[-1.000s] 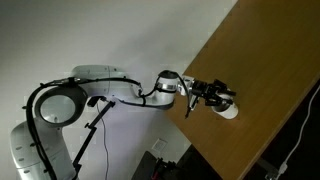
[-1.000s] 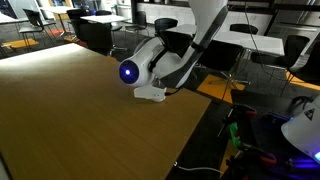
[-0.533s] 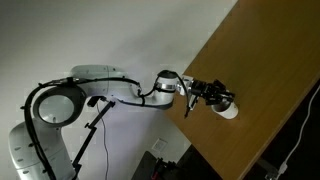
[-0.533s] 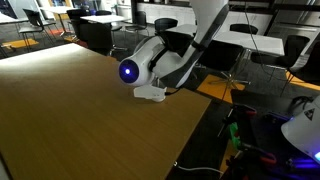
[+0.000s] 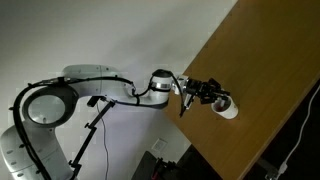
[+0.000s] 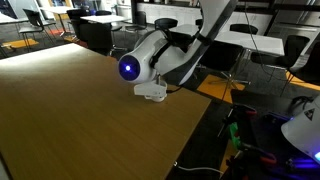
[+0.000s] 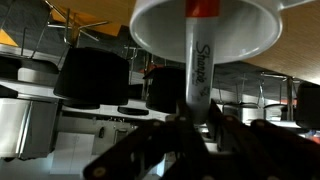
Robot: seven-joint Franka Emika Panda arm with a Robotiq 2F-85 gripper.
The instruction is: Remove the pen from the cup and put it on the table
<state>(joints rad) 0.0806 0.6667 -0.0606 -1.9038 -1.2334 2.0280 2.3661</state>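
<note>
The small white cup [image 5: 229, 106] stands near the edge of the brown wooden table [image 5: 270, 60]; it also shows under the wrist in an exterior view [image 6: 150, 92]. In the wrist view the cup [image 7: 160, 30] fills the top, with the pen [image 7: 198, 70] running from its white inside towards me, pale body lettered, red end at the cup's mouth. My gripper [image 7: 195, 120] is shut on the pen's upper end, right at the cup. In an exterior view my gripper [image 5: 211, 97] reaches the cup from the table's edge.
The table [image 6: 70, 110] stretches wide and bare beyond the cup. Office chairs and desks [image 6: 260, 50] stand behind it, and the floor beside the table edge holds cables and dark gear [image 6: 250, 140]. The cup sits close to the table edge.
The arm has shifted slightly back from the cup and the wrist has risen a little. The cup has stayed in place.
</note>
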